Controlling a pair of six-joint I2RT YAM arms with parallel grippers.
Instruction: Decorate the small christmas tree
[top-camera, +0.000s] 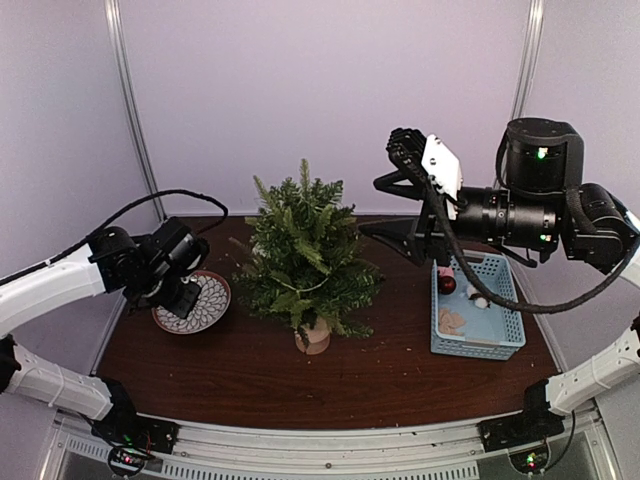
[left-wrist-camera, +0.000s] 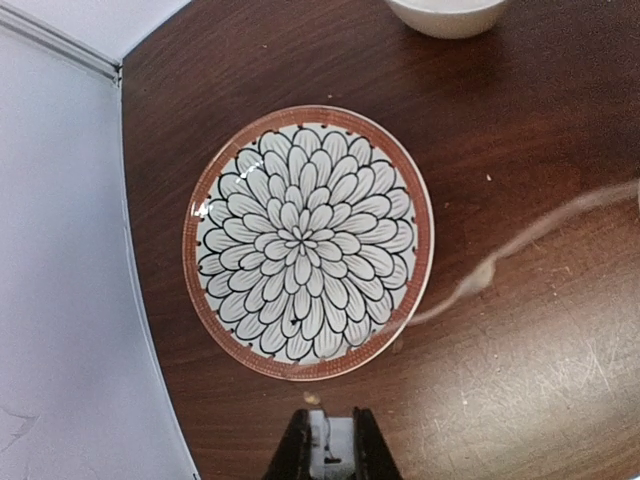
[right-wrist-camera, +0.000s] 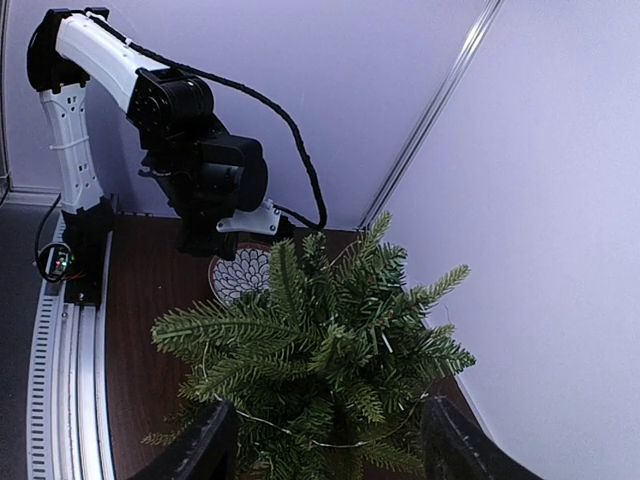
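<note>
Dark wooden table (top-camera: 400, 370) holds the upright tree (top-camera: 305, 255) just left of the right gripper (top-camera: 393, 190), its fingers spread toward the crown; the left gripper (left-wrist-camera: 325, 420), closed on a small silvery-white thing, hangs farther off.

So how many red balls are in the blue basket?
1. A red ball lies at the far left end of the blue basket, just under the right arm. More could be hidden beneath that arm.
</note>
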